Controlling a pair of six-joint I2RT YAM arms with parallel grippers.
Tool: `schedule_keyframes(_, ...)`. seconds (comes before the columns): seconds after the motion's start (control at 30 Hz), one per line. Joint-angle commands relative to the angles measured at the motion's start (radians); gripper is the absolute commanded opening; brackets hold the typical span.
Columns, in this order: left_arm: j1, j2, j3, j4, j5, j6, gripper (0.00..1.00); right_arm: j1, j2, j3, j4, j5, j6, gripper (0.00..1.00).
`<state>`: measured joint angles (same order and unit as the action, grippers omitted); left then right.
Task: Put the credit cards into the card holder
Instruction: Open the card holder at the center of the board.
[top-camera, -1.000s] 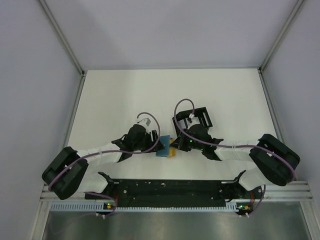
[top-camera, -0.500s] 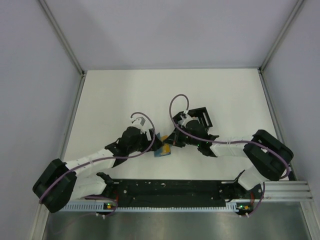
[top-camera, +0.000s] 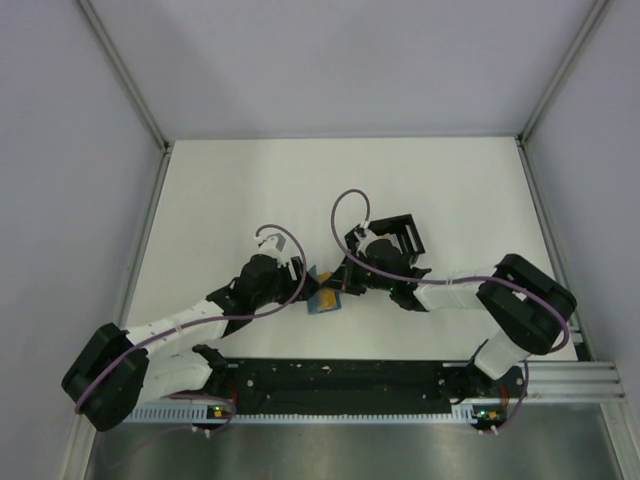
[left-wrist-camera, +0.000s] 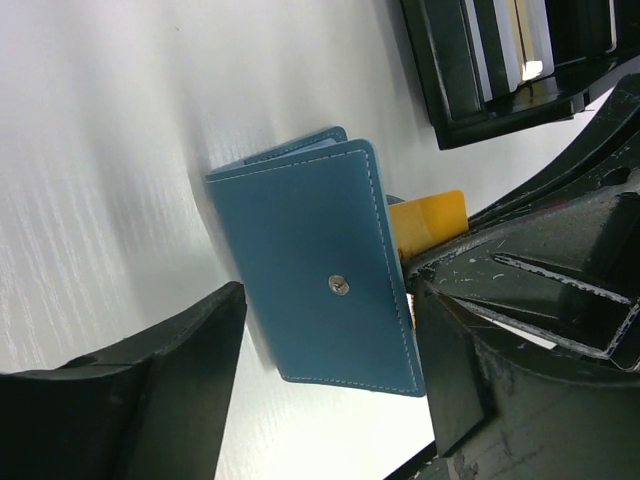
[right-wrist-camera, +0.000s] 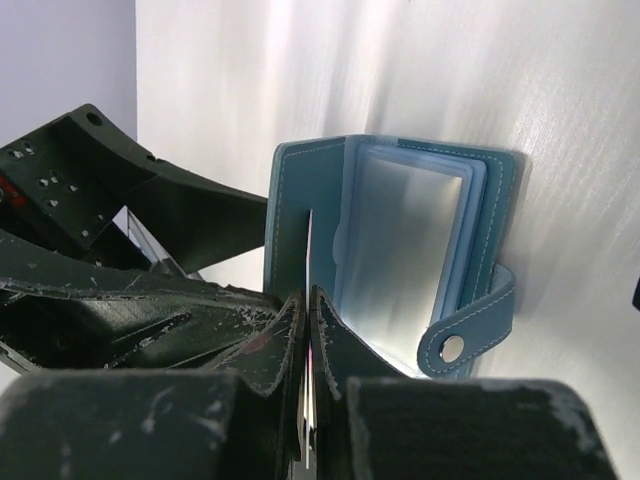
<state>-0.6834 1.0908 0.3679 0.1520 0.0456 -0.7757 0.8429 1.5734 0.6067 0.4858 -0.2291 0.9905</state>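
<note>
The white table (top-camera: 250, 180) sits between pale walls (top-camera: 60, 150). The teal card holder (top-camera: 322, 298) is near its middle, toward the front edge. The right wrist view shows it open. The left arm (top-camera: 190, 320) and right arm (top-camera: 450, 295) bend inward. The left claw (left-wrist-camera: 330, 350) is spread around the holder; the right claw (right-wrist-camera: 306, 300) pinches a credit card (right-wrist-camera: 309, 250).

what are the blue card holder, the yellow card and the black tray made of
The card holder looks like leather or faux leather: matte teal, with white edge stitching and a shiny metal snap. Its inner sleeves look like clear glossy plastic, catching the light. The yellow card seems to be thin, stiff, smooth plastic. The black tray is probably hard plastic, judging by its glossy walls.
</note>
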Motion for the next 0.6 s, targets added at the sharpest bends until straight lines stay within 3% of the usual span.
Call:
schedule_keyframes(0.0, 0.002, -0.005, -0.009, 0.004, -0.033, 0.007, 0.65, 0.022, 0.013, 0.057, 0.057, -0.042, -0.006, 0.0)
schedule_keyframes(0.4, 0.002, -0.028, -0.012, -0.025, -0.036, 0.01, 0.31, 0.033, 0.036, 0.091, 0.06, -0.064, 0.0, 0.0)
schedule_keyframes(0.57, 0.004, -0.045, 0.006, -0.071, -0.085, 0.016, 0.05, 0.044, 0.06, 0.108, 0.068, -0.064, 0.007, 0.0)
